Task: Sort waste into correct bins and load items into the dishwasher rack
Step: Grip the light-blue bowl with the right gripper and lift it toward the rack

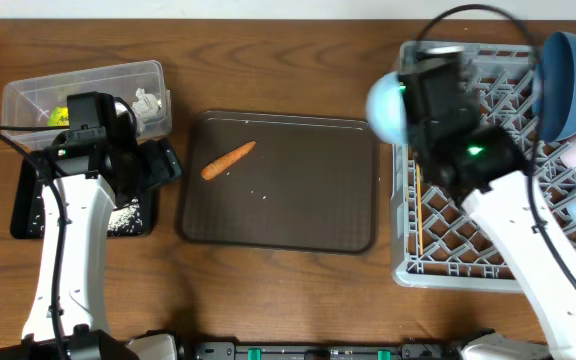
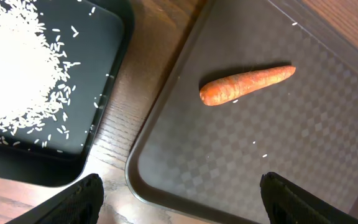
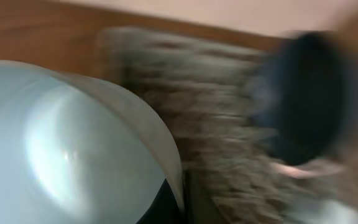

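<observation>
Pinching the pale-teal bowl (image 1: 383, 108) by its rim with the right end effector (image 1: 403, 100), at the left edge of the grey rack (image 1: 448, 245). Looks like the loading step; next calls for setting the bowl down among free pegs. Holding the left end effector (image 2: 185, 208) spread wide to the left of the carrot piece (image 2: 247, 85) on the brown tray (image 2: 278, 162).

Glossy pale-teal bowl (image 3: 73, 143); wood-grain table (image 1: 298, 60)

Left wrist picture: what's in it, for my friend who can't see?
An orange carrot piece lies on a brown serving tray. Left of it, a black tray holds a heap of white rice. The left tool shows its open fingers in the bottom corners.
</observation>
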Tool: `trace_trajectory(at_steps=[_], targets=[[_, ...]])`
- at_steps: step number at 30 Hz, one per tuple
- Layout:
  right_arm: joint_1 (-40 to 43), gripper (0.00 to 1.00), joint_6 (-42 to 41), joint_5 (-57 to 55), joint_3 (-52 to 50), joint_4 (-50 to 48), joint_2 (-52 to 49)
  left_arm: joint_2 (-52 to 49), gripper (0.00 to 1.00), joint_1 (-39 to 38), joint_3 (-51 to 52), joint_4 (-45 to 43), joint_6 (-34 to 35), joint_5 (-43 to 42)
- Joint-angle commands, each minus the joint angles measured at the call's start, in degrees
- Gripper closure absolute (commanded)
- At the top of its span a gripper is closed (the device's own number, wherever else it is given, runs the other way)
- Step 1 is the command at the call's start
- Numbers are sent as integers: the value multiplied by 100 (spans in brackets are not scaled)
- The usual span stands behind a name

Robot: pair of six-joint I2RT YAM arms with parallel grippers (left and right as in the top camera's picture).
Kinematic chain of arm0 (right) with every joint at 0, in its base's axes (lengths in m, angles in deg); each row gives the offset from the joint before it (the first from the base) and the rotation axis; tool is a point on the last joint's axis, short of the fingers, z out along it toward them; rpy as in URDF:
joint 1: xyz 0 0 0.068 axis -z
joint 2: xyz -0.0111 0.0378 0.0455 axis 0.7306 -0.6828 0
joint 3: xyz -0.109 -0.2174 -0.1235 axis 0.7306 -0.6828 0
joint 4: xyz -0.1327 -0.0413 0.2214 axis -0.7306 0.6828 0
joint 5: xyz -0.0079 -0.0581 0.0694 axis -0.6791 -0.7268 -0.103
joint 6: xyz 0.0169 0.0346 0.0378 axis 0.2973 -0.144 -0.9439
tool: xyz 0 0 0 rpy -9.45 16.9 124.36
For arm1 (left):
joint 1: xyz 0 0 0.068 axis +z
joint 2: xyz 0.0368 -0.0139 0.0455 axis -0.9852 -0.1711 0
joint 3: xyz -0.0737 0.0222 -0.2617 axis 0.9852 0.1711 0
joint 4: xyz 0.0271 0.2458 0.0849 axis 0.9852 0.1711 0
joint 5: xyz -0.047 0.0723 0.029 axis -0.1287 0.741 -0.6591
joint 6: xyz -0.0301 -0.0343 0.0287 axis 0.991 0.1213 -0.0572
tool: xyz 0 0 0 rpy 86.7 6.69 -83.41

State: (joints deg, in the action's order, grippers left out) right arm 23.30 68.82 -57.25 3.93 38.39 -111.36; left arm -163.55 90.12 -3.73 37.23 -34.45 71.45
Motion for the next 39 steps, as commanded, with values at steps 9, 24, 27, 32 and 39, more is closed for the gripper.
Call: trace_trajectory(at_steps=[9, 24, 27, 32, 39], targets=[[988, 99, -601, -4210, -39, 358, -1152, -31, 17, 24, -61, 33, 55, 31], [1228, 99, -623, -3882, -39, 0, -2227, -31, 17, 24, -61, 120, 52, 33], [1233, 99, -769, -3630, -39, -22, -2328, -31, 17, 24, -61, 122, 52, 33], [1233, 99, -769, -3254, -39, -42, -2393, -31, 17, 24, -61, 138, 52, 33], [1209, 99, -769, -3230, -44, 173, -2533, -31, 16, 24, -61, 140, 52, 33]])
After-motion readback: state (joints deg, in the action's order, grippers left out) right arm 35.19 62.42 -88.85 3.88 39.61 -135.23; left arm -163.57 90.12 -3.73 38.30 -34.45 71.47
